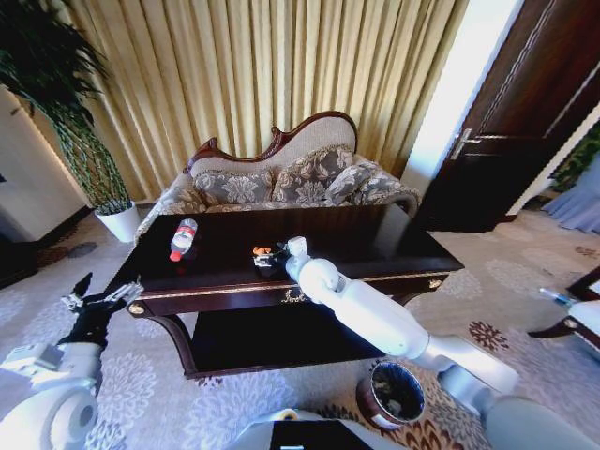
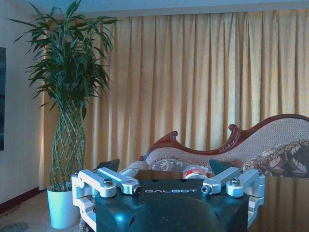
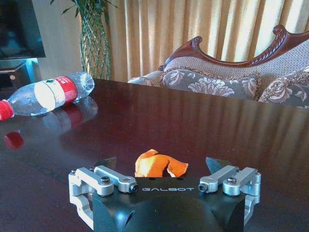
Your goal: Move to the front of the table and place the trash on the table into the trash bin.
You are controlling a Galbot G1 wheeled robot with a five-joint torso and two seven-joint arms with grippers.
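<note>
- Table, large dark glossy wood with gold trim, fills the middle of the head view.
- Small dark cylindrical trash bin stands on carpet at 5 o'clock of it.
- Clear plastic bottle with red cap lies at the tabletop's 9 o'clock.
- Right gripper, fingers spread, straddles the tiny orange scrap mid-table.
- Left gripper, spread too, hovers off the table's 8 o'clock corner.
</note>
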